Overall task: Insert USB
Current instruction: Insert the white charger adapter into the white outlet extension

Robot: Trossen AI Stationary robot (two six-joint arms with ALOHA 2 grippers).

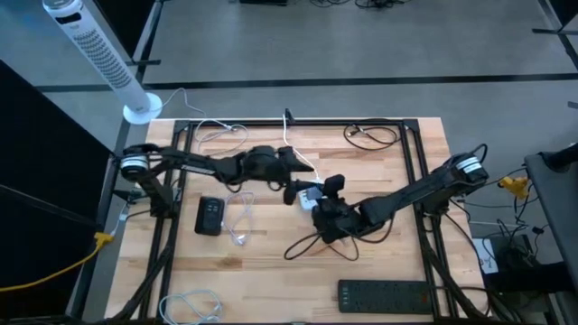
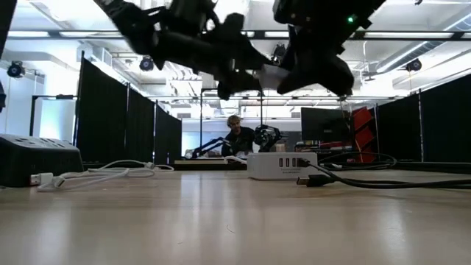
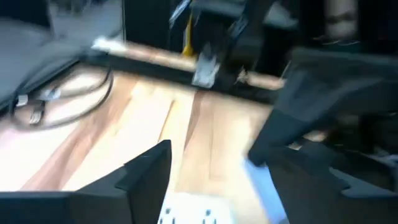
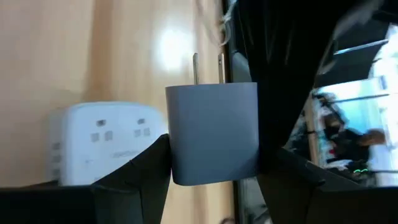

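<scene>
Right gripper (image 4: pixel 214 165): clamped on a white wall charger block (image 4: pixel 212 132), gripped across its sides, its two metal prongs pointing away from the wrist.
Left gripper (image 3: pixel 217 180): fingers spread apart, nothing between them; it hovers well above the hub, close beside the right gripper.
White USB charging hub (image 2: pixel 282 165): flat on the wooden table (image 1: pixel 271 253) near its middle, port row facing the low camera.
Black USB cable (image 2: pixel 383 182): lies on the table with its plug (image 2: pixel 307 181) right at the hub's front face; whether it is fully seated I cannot tell.
Key relation: in the right wrist view the hub (image 4: pixel 109 143) lies just beside and below the held block, so the right arm's load hangs over it.
Hub's long axis: runs across the low view, ports opening toward the table's near edge.
Nearer arm: both tips are well above the hub; the left is the free one.
Judgement: any pick of the plug must come in low, from the port side.
</scene>
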